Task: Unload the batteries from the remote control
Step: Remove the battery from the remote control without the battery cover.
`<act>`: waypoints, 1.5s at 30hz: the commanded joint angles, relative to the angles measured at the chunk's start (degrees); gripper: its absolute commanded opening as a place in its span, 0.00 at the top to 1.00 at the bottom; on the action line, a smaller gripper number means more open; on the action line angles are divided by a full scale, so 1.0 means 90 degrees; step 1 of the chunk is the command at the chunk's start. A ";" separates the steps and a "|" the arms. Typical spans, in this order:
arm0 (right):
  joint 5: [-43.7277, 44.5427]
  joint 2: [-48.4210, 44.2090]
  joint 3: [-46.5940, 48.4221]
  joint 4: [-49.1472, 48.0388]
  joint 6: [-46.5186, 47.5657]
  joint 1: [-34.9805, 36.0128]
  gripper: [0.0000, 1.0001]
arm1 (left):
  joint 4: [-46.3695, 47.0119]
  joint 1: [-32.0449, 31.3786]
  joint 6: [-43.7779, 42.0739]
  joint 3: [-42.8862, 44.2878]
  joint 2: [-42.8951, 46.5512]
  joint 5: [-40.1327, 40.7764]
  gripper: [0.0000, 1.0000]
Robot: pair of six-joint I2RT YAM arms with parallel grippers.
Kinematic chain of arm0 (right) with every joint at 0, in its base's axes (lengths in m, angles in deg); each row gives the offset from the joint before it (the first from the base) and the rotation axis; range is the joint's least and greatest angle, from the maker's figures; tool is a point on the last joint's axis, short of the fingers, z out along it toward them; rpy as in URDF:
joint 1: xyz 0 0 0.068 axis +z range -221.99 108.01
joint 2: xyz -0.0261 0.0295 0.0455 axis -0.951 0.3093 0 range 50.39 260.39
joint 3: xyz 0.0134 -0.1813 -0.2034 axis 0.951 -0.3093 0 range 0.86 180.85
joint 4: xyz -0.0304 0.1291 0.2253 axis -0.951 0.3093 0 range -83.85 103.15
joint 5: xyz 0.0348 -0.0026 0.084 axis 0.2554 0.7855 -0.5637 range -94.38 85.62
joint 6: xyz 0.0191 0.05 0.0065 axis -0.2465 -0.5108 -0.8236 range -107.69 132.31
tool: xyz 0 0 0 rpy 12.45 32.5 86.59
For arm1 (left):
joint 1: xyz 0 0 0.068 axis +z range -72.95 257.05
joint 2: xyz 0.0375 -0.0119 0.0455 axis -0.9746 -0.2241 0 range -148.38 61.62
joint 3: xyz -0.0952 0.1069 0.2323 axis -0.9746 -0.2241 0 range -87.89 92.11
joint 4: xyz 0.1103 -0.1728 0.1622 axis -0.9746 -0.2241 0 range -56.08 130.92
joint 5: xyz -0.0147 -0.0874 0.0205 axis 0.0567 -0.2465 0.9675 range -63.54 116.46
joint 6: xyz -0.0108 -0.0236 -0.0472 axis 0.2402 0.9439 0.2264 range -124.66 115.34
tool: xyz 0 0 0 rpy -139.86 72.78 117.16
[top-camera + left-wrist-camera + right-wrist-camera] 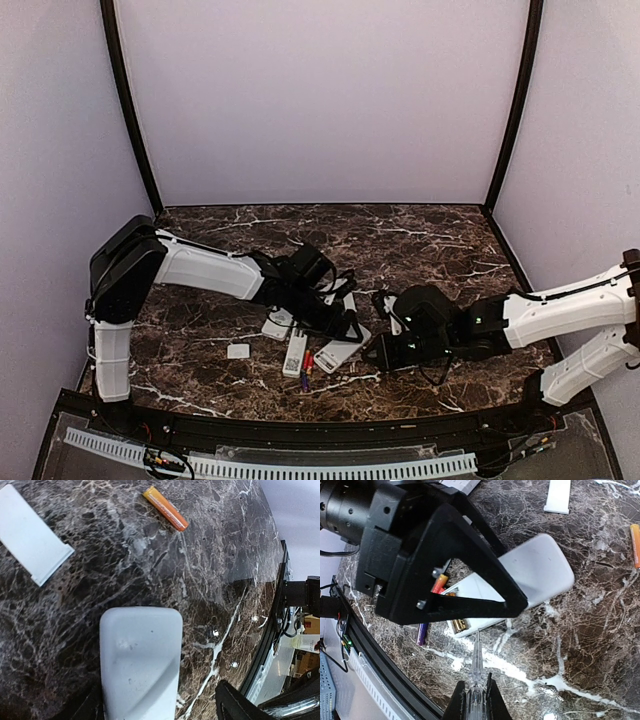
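Top view: remote [340, 353] mid-table [430, 240], long axis slanting near-left to far-right. Left gripper [338, 325] low over it; right gripper [383, 352] just beside it. Loose batteries [308, 361] lie at its left.

Left wrist: jaws spread, the remote's rounded end between them, one finger clear of it. Orange battery [166, 508] lies flat, axis upper-left to lower-right; cover [32, 540] well apart.

Right wrist: right gripper pinches a thin pointed tool [476, 655], tip at the open bay. Cells [456, 625] in the bay lie across the remote. Purple battery [422, 632] on the table alongside.

Judgement: prying step in hand. Next move needs the tip under a cell end, levering up while the remote is steadied.
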 commanded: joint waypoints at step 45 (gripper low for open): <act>0.0739 -0.0122 0.0217 -0.0368 -0.1308 0.0131 1.00 | 0.0213 0.0400 -0.0002 -0.1261 0.0947 -0.0025 0.70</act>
